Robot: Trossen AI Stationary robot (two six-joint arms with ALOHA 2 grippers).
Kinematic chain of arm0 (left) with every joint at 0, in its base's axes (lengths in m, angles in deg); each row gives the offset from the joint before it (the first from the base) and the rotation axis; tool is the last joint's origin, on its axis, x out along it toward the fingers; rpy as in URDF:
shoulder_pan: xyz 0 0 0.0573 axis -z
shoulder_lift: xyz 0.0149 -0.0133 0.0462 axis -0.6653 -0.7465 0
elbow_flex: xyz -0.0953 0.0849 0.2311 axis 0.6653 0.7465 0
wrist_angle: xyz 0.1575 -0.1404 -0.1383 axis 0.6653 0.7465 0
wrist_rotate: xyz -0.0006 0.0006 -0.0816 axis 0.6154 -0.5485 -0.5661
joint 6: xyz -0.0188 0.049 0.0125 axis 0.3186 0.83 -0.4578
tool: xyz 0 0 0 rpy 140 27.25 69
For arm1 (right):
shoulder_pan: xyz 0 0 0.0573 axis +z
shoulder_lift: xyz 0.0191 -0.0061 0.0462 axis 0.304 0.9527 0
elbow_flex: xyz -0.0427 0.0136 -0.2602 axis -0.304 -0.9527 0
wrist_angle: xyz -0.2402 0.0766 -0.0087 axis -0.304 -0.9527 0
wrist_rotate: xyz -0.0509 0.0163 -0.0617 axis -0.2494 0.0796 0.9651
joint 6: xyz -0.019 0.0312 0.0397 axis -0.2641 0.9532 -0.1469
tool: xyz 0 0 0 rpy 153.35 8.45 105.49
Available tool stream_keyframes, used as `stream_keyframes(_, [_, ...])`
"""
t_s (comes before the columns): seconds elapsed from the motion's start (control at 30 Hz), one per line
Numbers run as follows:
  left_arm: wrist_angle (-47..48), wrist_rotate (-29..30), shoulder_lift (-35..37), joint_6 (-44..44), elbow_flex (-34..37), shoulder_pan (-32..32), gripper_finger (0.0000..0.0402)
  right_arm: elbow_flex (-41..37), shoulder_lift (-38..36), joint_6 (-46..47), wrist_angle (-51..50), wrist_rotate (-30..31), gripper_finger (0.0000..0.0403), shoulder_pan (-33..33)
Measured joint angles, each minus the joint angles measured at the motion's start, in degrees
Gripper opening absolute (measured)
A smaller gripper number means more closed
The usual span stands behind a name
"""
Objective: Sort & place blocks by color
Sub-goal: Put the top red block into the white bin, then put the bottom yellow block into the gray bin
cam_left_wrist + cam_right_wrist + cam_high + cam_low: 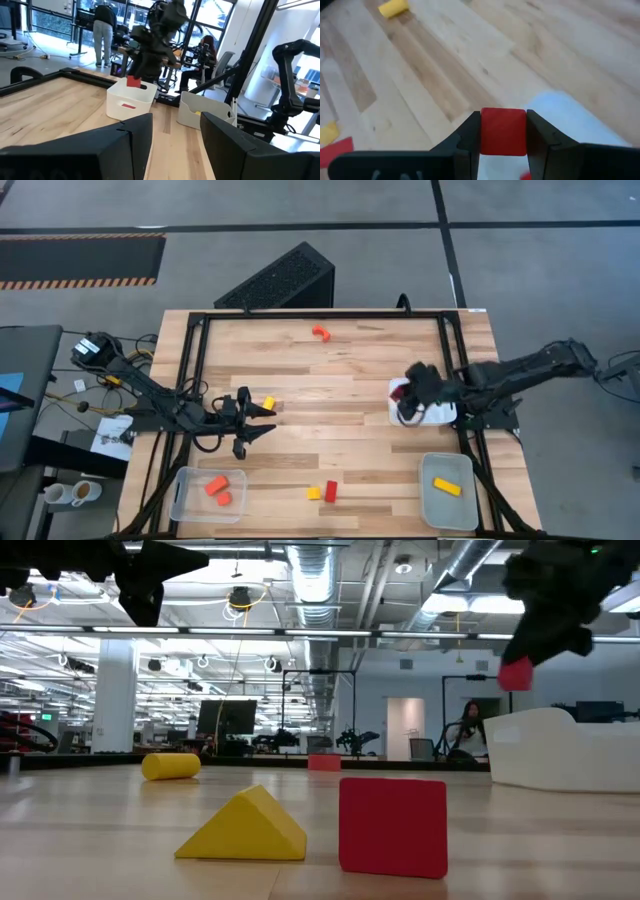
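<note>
High view: right claw (pixel 405 402) grips red block (pixel 503 131) over white tray (pixel 440 416) rim.

Illumination is bright and even, supplied by ceiling fixtures visible in the low view beyond the table (pixel 330 380). In the high view, shadows beneath both arms are short and soft, and the wood shows no glare. The low view renders the red cube (pixel 392 826) and yellow wedge (pixel 243 826) sharply, while the room behind is softer and the arms above appear as dark silhouettes against the lights. In the left wrist view, window light at the rear is strong, and the near fingers (pixel 125 147) are dark and blurred. The right wrist view is soft throughout; the white tray (pixel 570 120) is a pale, washed-out blur.
</note>
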Motion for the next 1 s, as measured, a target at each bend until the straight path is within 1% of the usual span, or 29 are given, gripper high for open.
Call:
stream_keyframes(0.07, [-0.02, 0.04, 0.0, 0.0, 0.0, 0.0, 0.0152, 0.0, 0.44, 4.94, -3.12, 2.74, 0.0115, 3.97])
stream_keyframes(0.17, [-0.04, 0.04, 0.0, -0.02, 0.0, 0.0, 0.0152, 0.0, 2.28, 12.2, -9.16, 5.9, 0.012, 7.58])
stream_keyframes(0.27, [-0.09, 0.04, 0.0, -0.04, 0.0, 0.0, 0.0153, 0.0, 4.95, 18.56, -14.11, 7.01, 0.0127, 8.68])
stream_keyframes(0.37, [-0.11, 0.06, 0.0, -0.39, 0.0, 0.0, 0.0153, 0.0, 7.63, 21.44, -15.12, 6.97, 0.0143, 8.61])
stream_keyframes(0.5, [-0.11, 0.04, 0.0, -0.48, 0.0, 0.0, 0.0153, 0.0, 9.65, 22.01, -11.76, 6.97, 0.0178, 8.57])
stream_keyframes(0.67, [-0.11, 0.03, 0.0, -0.5, 0.0, 0.0, 0.0153, 0.0, 9.81, 22.15, -11.2, 6.86, 0.0223, 8.57])
stream_keyframes(0.77, [-0.08, 0.02, 0.0, -0.5, 0.0, 0.0, 0.0153, 0.06, 9.09, 22.12, -11.14, 6.82, 0.024, 8.57])
stream_keyframes(0.87, [-0.06, 0.02, 0.0, -0.51, 0.0, 0.0, 0.0153, 1.5, 9.01, 20.6, -10.02, 7.03, 0.0244, 8.57])
stream_keyframes(0.93, [0.04, 0.05, 0.0, -0.51, 0.0, 0.0, 0.0153, 3.14, 9.03, 19.42, -5.09, 8.18, 0.0244, 8.57])
stream_keyframes(1.0, [0.03, 0.09, 0.0, -0.5, 0.0, 0.0, 0.0153, 4.89, 9.28, 15.78, 3.55, 9.96, 0.0243, 8.6])
